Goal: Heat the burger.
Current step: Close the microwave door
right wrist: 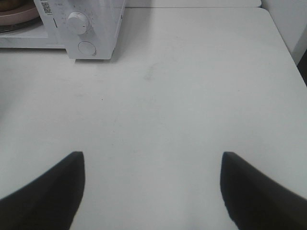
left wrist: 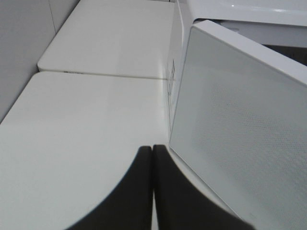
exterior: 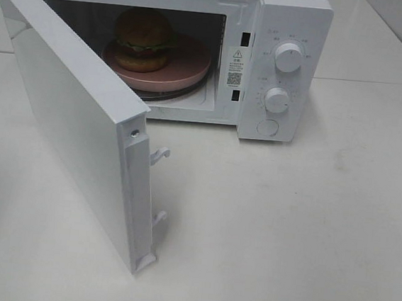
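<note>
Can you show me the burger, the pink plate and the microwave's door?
burger (exterior: pixel 143 40), high outside view, its middle, at the filling.
pink plate (exterior: pixel 192 63), high outside view, bare part right of the burger.
microwave door (exterior: pixel 70 102), high outside view, middle of its broad white panel.

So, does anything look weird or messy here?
Nothing is spilled or broken. The only unfinished thing is the microwave door, standing wide open, with the burger sitting upright on its pink plate inside.
</note>
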Tool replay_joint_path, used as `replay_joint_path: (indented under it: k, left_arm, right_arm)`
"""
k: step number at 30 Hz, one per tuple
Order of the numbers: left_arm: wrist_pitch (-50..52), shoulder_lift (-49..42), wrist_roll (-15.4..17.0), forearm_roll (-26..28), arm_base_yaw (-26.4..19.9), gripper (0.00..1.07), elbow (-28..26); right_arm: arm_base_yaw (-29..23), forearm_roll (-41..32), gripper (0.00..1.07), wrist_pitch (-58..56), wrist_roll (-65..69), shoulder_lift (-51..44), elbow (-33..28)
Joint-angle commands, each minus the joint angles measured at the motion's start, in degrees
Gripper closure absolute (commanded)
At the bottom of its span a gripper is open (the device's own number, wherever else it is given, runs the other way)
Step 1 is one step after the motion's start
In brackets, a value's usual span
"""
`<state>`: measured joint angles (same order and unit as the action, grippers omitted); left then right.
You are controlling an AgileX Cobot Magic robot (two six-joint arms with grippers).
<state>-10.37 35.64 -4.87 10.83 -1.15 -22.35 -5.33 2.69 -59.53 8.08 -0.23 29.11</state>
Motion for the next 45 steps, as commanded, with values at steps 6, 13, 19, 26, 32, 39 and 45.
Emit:
replay_joint_path:
  k: [6,13,19,26,32,39,45]
  left_arm:
    - [22.5,8.0,0.0,0.1,-0.1,1.07,4.6]
    - [29.3,17.9,1.8,-3.1,-0.1,1.07,4.6]
    - [35.4,24.8,6.1,-13.4,-0.1,1.07,4.6]
    - [44.1,30.5,16.4,-26.1,-0.1,1.07,4.6]
    - [53.3,36.2,22.3,-35.5,-0.1,1.07,4.6]
    - [60.3,39.2,22.3,-35.5,0.0,1.07,4.6]
    - [60.1,42.7,19.3,-29.3,5.8,1.07,4.6]
  right_arm:
    - [0.5,-0.2,0.32,0.0,-0.4,-1.5,-0.1]
    - [0.5,-0.2,0.32,0.0,-0.4,-1.5,-0.1]
    - [0.5,-0.2,0.32,0.0,-0.4,-1.5,-0.1]
    - [0.5,-0.2,0.32,0.0,-0.4,-1.5,-0.1]
    - [0.5,-0.2,0.32,0.0,-0.4,-1.5,-0.1]
    - [0.5,-0.2,0.32,0.0,-0.4,-1.5,-0.1]
    - [0.5,-0.2,0.32,0.0,-0.4,-1.5,-0.1]
